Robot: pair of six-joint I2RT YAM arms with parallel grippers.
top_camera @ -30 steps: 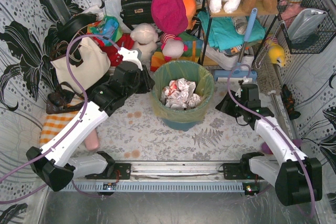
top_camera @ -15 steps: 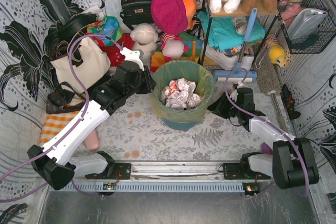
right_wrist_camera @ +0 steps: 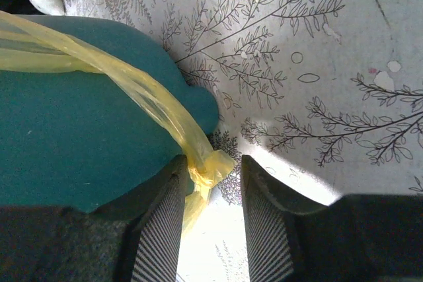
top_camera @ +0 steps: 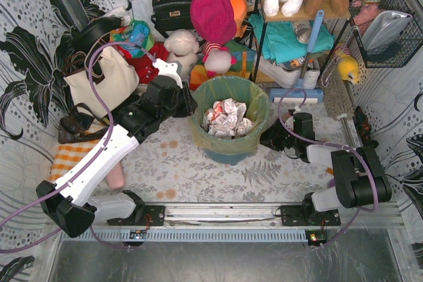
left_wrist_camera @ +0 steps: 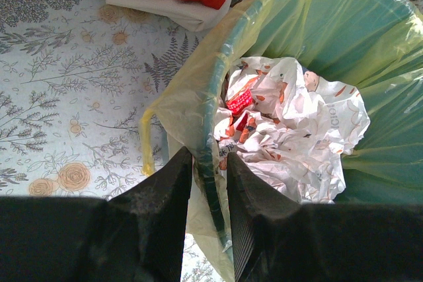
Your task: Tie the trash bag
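Bag [left_wrist_camera: 330, 24] lines bin [right_wrist_camera: 73, 137] at centre of top view, mouth open, film folded over the rim, crumpled paper [left_wrist_camera: 297, 130] inside. L gripper [left_wrist_camera: 209, 163] straddles the rim at the bin's 9 o'clock, one finger inside and one outside, gap narrow w/ rim and film between. Whether it's pressing can't be told. R gripper [right_wrist_camera: 211, 166] sits low at the bin's 4 o'clock, fingers only part open. The bunched end of a yellow band [right_wrist_camera: 149, 97] of bag lies between them, touching one finger, not pinched.

Judged handling: film thin, soft, slick and crinkly, prob. tears if yanked. Load is paper only, so light, and bag should sag and collapse once lifted off the rim. Best holds look like the overhang on opposite sides: the loose yellow strip [left_wrist_camera: 147, 143] hanging outside at 9 o'clock, and the bunched end on the R side. Gather enough film for a knot, not a single layer.
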